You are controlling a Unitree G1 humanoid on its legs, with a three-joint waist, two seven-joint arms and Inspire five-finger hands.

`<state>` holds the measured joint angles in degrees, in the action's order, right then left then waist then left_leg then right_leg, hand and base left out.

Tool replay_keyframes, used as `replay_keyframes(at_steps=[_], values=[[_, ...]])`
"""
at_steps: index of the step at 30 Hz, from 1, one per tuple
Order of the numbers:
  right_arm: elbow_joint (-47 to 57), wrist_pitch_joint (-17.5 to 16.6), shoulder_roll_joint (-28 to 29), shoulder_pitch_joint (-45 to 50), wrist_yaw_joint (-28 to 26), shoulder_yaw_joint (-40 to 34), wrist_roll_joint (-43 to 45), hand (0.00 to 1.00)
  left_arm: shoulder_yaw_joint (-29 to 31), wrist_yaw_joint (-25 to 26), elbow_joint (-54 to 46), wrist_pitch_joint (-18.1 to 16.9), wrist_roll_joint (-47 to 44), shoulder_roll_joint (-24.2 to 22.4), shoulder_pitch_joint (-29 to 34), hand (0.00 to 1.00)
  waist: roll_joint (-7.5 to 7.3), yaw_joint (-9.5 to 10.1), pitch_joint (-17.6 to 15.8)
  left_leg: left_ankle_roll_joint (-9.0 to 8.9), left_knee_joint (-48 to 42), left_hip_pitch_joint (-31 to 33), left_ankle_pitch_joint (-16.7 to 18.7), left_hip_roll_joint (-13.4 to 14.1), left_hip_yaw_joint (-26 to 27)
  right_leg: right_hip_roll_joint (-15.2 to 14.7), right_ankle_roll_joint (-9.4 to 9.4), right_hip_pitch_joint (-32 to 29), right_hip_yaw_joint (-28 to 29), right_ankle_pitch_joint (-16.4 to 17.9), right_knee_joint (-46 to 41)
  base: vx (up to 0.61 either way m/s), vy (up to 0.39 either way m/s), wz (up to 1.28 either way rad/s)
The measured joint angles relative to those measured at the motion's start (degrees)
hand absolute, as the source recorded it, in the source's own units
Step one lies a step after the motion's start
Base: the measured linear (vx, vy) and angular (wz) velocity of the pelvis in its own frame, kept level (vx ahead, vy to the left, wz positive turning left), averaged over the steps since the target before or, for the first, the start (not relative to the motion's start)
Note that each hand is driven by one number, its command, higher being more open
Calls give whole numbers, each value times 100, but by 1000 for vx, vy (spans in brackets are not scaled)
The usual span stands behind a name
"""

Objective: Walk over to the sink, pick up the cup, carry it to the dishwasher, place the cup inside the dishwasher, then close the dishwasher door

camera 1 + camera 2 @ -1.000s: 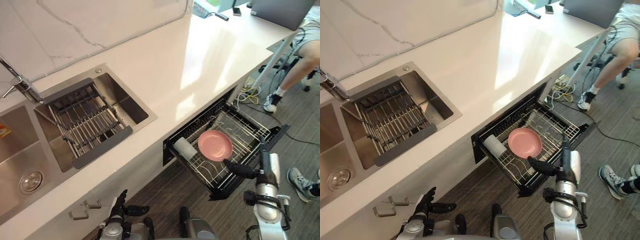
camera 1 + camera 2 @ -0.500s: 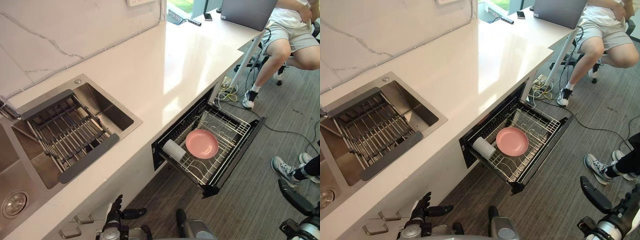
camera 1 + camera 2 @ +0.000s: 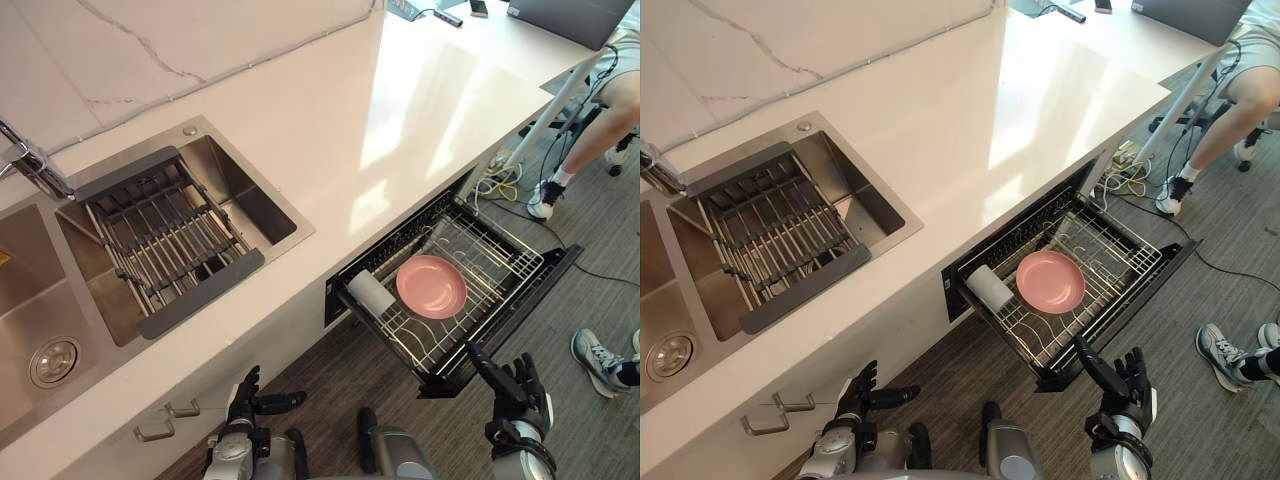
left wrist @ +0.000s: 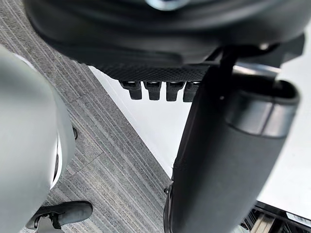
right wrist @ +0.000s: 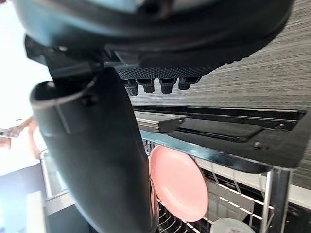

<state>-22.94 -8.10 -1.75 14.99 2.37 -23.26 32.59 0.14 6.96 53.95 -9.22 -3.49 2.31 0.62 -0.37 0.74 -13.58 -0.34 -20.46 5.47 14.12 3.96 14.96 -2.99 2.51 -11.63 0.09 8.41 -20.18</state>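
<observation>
Left eye view: the cup [image 3: 371, 293] lies on its side in the open dishwasher drawer [image 3: 510, 320], in the rack's corner close to the cabinet, just beside the pink plate [image 3: 431, 286]. Its long axis runs along the line the drawer slides on, one end toward the cabinet and the other toward the drawer front; I cannot tell which end is the mouth. The right robot hand [image 3: 517, 385] is low, just outside the near corner of the drawer front, fingers spread and holding nothing. The cup lies ahead of it and toward the robot's left, across the rack. The sink [image 3: 250, 205] in the desk [image 3: 400, 110] holds a wire rack and no cup.

Right eye view: the left robot hand [image 3: 860, 392] hangs low by the cabinet below the sink, fingers relaxed and empty, well apart from the drawer. The right robot hand is clearly the nearer one.

Left wrist view: straight fingers [image 4: 158, 90] and thumb against the white cabinet front, nothing between them.

Right wrist view: past the open fingers [image 5: 155, 85] the drawer's front rim crosses close by, with the plate behind it and the cup [image 5: 227, 226] farther in.

With the cup placed, the step left looks to be the closing; the push should run along the cup's axis, toward the cabinet
</observation>
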Motion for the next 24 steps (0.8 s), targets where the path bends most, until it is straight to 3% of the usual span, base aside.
replay_keyframes(at_steps=[14, 24], values=[[-591, 0, -40, -99, -242, 22, 453, 100, 110, -93, 18, -13, 3, -55, -4, 100, 4, 6, -35, -33, -12, -72, 38, 8, -10, -25, -24, 13, -60, 158, -194, -2, -3, 1], [-960, 42, -150, -71, -704, 738, 582, 100, -16, -244, 50, -34, 3, -6, 0, 100, 41, 11, -9, -12, 214, -145, -132, -144, -194, -179, -8, 98, -246, 176, -171, -7, 0, 11]])
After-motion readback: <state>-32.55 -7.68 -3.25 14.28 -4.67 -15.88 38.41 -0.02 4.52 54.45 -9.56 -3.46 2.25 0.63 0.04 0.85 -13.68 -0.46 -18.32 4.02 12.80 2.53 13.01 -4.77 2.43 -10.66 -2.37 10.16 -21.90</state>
